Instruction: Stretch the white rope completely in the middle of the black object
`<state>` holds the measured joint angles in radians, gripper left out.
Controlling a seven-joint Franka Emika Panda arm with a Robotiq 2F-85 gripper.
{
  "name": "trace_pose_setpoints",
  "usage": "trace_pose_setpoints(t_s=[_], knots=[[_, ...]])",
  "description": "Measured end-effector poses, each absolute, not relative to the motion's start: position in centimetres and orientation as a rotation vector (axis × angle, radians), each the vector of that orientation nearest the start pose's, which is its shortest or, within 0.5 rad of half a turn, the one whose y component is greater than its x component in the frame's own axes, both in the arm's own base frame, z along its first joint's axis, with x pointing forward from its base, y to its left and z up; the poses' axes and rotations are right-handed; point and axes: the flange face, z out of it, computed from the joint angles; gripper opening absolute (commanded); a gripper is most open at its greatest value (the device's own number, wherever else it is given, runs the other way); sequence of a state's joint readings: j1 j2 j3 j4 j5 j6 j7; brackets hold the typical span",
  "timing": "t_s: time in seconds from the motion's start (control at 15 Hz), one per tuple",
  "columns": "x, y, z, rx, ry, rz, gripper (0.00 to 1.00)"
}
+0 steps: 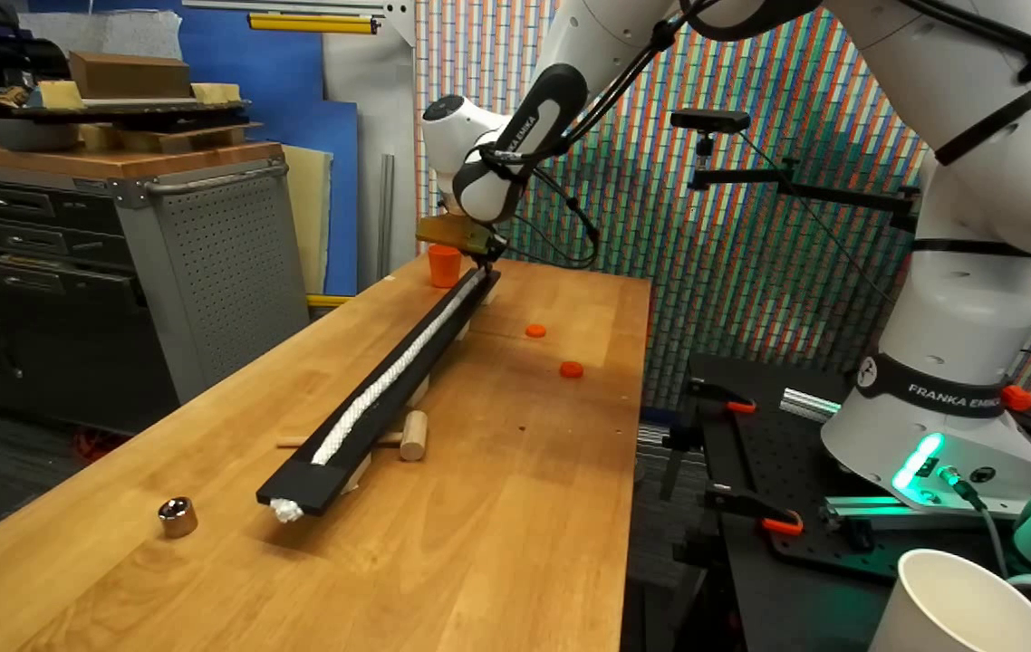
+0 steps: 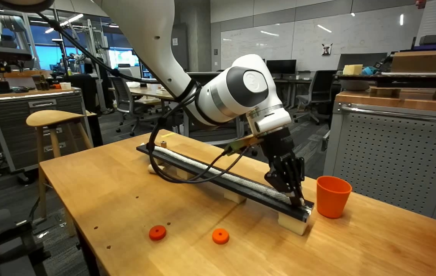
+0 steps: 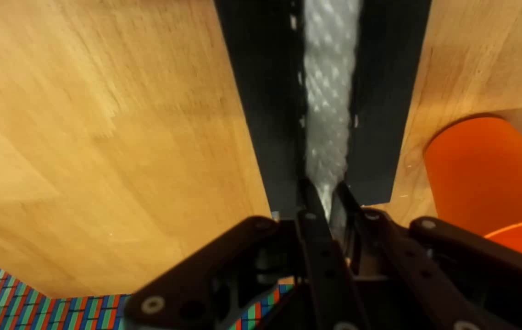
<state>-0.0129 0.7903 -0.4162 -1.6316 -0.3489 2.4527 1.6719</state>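
The gripper (image 3: 324, 185) pinches the white rope (image 3: 329, 91), which lies along the black bar (image 3: 272, 114) (slack appears slight), at the end near the orange cup (image 3: 492, 176); pull straight, veering neither left nor right.

A long, flat black bar (image 2: 241, 188) lies across pale wooden blocks (image 2: 292, 223) on the light-wood worktop (image 2: 126, 184), with a white braided rope (image 2: 258, 186) running along its upper face. The black, jointed pincer (image 2: 297, 200) slants down to the bar's end near a tapered orange cup (image 2: 333, 197), its tips on the rope. In an exterior view, two round orange discs (image 2: 220, 236) lie apart in the foreground; a small shiny metal piece (image 2: 163, 144) stands behind the bar's far end.
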Motion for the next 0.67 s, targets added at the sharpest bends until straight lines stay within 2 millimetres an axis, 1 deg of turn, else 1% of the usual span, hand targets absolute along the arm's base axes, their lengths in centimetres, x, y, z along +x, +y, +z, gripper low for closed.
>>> trace_pose_setpoints(t_s=[0.4, 0.47, 0.53, 0.6, 0.67], knots=[[65.03, -25.41, 19.27, -2.253, 2.626, -0.650, 0.03], [65.06, -25.41, 19.27, -2.251, 2.627, -0.652, 0.06], [65.08, -25.40, 19.26, -2.252, 2.627, -0.653, 0.36], [65.10, -25.40, 19.25, -2.253, 2.626, -0.654, 0.37], [65.10, -25.40, 19.23, -2.256, 2.625, -0.655, 0.44]])
